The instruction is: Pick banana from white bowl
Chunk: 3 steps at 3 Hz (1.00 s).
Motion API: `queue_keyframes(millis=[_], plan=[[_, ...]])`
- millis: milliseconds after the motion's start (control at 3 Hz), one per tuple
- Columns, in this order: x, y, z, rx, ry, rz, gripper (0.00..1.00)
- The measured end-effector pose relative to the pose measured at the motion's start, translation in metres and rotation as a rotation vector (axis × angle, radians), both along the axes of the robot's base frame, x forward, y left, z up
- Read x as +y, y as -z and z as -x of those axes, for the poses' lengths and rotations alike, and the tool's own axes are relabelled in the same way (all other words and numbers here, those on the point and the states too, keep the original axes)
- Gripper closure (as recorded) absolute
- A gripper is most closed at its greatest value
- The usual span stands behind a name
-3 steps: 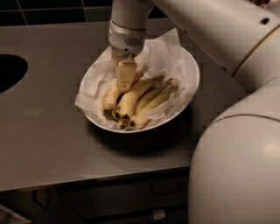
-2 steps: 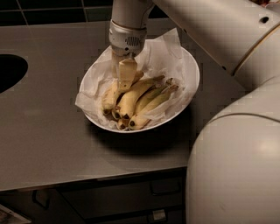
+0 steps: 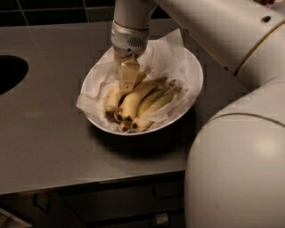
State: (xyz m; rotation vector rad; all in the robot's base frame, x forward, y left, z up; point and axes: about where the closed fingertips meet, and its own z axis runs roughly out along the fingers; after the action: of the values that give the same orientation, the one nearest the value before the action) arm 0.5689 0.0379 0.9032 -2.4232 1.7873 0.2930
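The white bowl (image 3: pixel 191 67), lined with crumpled white paper, stands on the grey counter and holds several bananas. The banana (image 3: pixel 133 101), plump and yellow with a dark tip, lies in the middle of the bunch. A short stubby one (image 3: pixel 110 100) lies to its left and slimmer greenish ones (image 3: pixel 156 101) to its right. My gripper (image 3: pixel 128 78) reaches straight down into the bowl and sits over the short stubby one, hiding part of it.
A dark round opening (image 3: pixel 10 73) is cut into the counter at far left. The counter's front edge (image 3: pixel 89 185) runs below the bowl. My large white arm (image 3: pixel 240 147) fills the right side. Dark tiles (image 3: pixel 53 9) line the back.
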Motion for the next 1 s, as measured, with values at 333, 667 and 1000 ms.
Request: queue_keyframes(millis=[333, 667, 1000], plan=[[0.0000, 0.0012, -0.0007, 0.006, -0.001, 0.001, 0.50], [0.0003, 0.0029, -0.0016, 0.019, -0.006, 0.000, 0.49], [0.0021, 0.0071, -0.0043, 0.034, -0.012, -0.003, 0.48]])
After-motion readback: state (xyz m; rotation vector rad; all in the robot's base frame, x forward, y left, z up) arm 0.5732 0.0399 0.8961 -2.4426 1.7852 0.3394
